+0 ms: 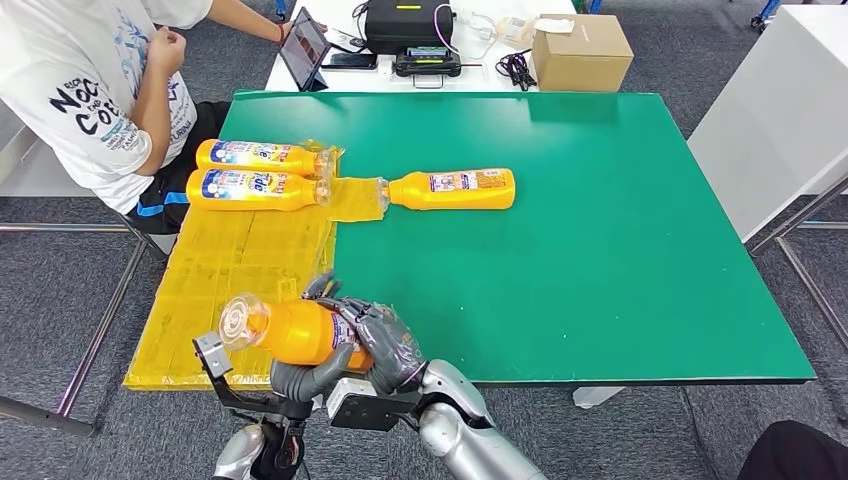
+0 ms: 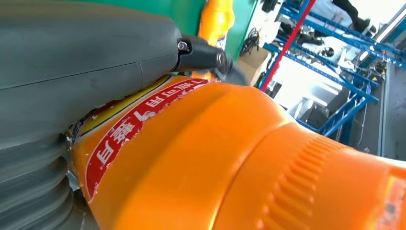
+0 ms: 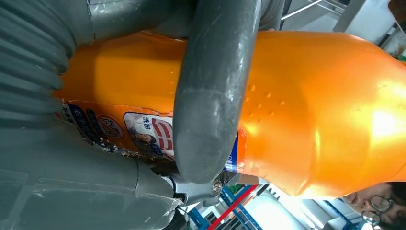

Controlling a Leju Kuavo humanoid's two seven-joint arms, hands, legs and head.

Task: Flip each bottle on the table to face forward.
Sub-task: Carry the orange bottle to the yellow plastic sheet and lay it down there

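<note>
An orange bottle (image 1: 290, 335) with a clear cap is held on its side above the table's front left edge. My right hand (image 1: 385, 345) wraps over its labelled body, thumb (image 3: 210, 96) lying across the bottle (image 3: 311, 105). My left hand (image 1: 300, 380) grips it from below; in the left wrist view the bottle (image 2: 215, 158) presses against that hand (image 2: 86, 72). Two bottles (image 1: 255, 155) (image 1: 255, 190) lie side by side on the yellow mat (image 1: 230, 270), labels up. A third bottle (image 1: 455, 188) lies on the green table (image 1: 600, 250).
A person (image 1: 90, 90) sits at the table's far left corner. Behind the table a white desk carries a tablet (image 1: 303, 48), a black case and a cardboard box (image 1: 582, 52). Another white table (image 1: 780, 110) stands to the right.
</note>
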